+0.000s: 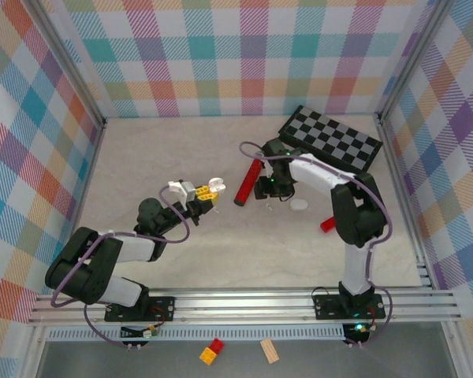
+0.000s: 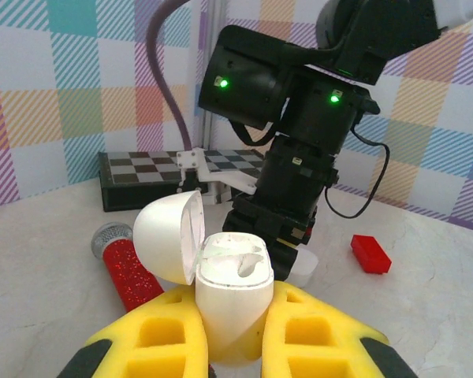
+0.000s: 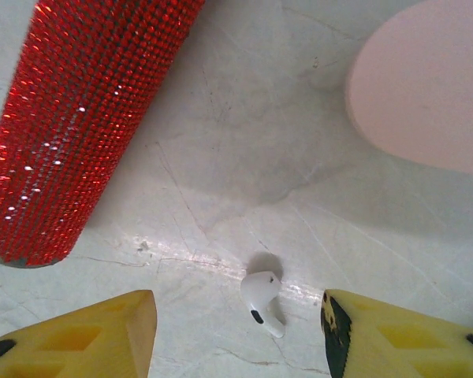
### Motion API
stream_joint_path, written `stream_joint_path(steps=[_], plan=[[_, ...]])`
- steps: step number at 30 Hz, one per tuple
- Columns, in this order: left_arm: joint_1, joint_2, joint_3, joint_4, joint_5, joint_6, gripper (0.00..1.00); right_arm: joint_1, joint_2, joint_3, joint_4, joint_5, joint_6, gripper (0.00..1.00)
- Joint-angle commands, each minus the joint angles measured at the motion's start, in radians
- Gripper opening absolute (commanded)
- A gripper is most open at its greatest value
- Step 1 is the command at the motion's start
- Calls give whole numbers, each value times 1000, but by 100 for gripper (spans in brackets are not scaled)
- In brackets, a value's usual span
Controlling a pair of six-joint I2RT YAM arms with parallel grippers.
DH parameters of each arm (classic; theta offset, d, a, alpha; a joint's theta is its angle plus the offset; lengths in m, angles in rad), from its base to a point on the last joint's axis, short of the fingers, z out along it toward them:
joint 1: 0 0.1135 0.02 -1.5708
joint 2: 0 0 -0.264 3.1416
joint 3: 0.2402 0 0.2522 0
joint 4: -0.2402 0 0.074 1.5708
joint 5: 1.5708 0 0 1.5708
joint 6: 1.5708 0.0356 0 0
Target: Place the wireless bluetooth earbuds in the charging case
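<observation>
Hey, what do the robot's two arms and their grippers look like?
The left arm and right arm have black joints and white shells, each trailed by a purple cable. The gripper fingers are yellow plastic with hollow pockets and black bases. Small green lights glow on the right wrist.

Open bench (image 3: 244, 150) between the spread jaws of the right gripper (image 3: 238, 331), bare but for one small earbud (image 3: 262, 302). Hemmed to the left by the red glitter microphone (image 3: 79, 118), to the right by a pale pink case (image 3: 426, 87). Clear lane between those two.
</observation>
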Motion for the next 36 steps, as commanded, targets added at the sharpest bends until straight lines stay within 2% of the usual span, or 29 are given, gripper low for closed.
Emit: stream_joint_path(steps=[1,11,21,23,25,29,36], plan=[[27,-21,-26,49,52,30,0,20,67,79,-163,42,-50,58],[45,-61,-49,46,81,24,0,36,215,245,-302,34,-126,52],[46,-70,-40,46,95,11,0,39,243,255,-302,60,-131,46],[46,-69,-38,46,97,8,0,39,249,255,-302,64,-133,43],[46,-69,-37,45,98,6,0,39,254,255,-303,68,-132,37],[46,-64,-32,45,97,3,0,39,260,253,-300,70,-128,33],[46,-50,-24,46,103,3,0,39,257,252,-290,62,-112,30]])
